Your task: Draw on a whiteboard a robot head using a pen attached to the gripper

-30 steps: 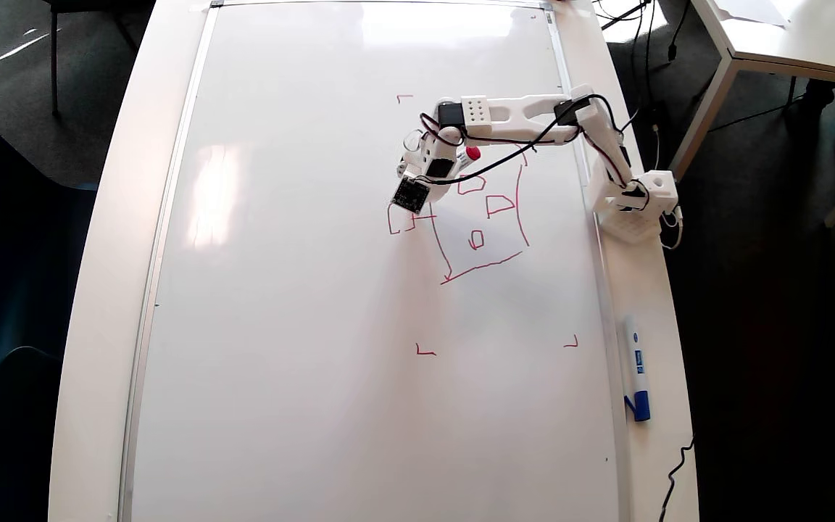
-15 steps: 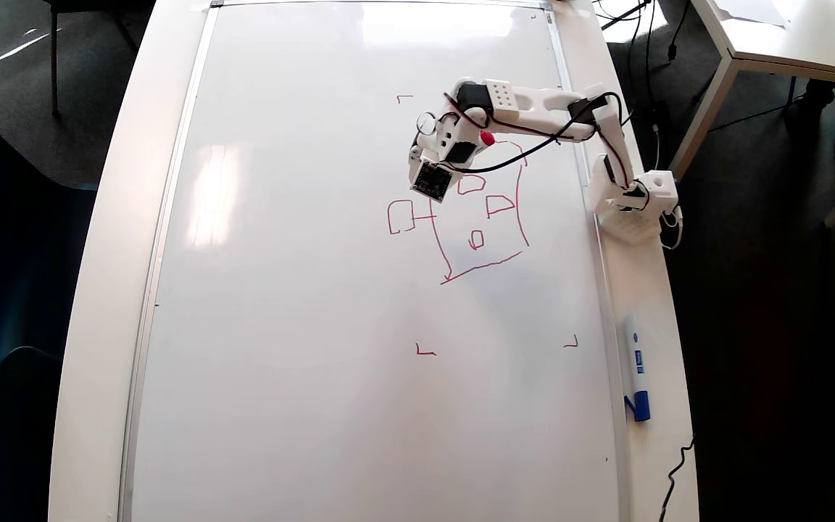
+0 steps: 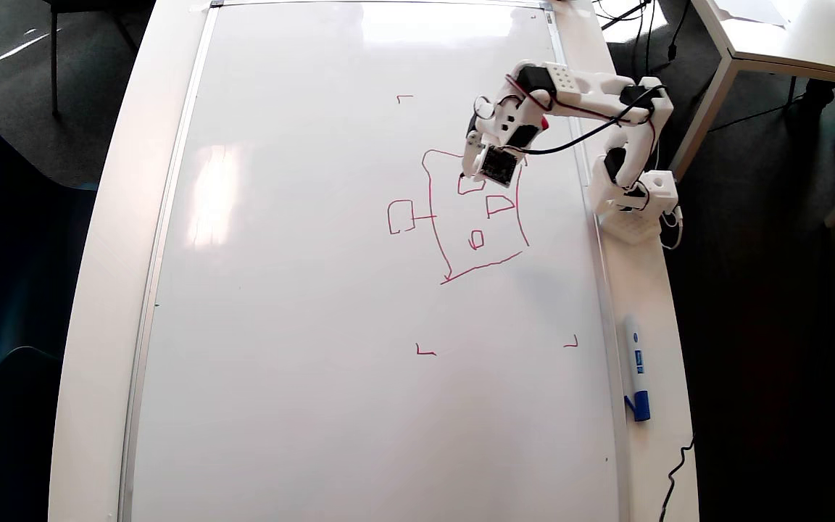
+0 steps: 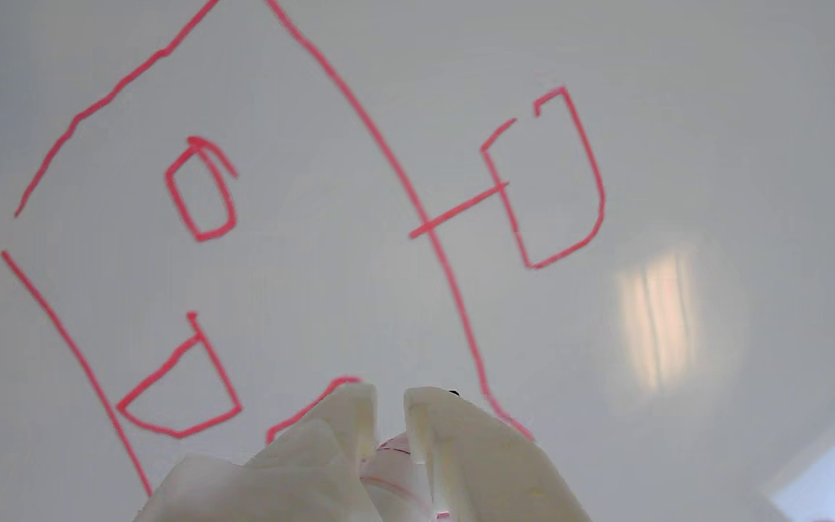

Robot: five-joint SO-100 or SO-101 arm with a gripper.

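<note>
Here the robot head [image 3: 474,217] sits on the whiteboard's [image 3: 301,362] right part, its top edge partly hidden by the arm. The gripper [image 4: 388,399] pinches the pen [image 4: 396,464] between near-closed fingers, angled down so its tip can mark.

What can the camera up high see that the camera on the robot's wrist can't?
Only the overhead view shows most of the whiteboard, its little red corner marks, the white arm and a blue-capped marker lying on the table. Only the wrist view shows the pincer close up, its tips nearly together around the pen. Both show the red robot head and its small side box.
</note>
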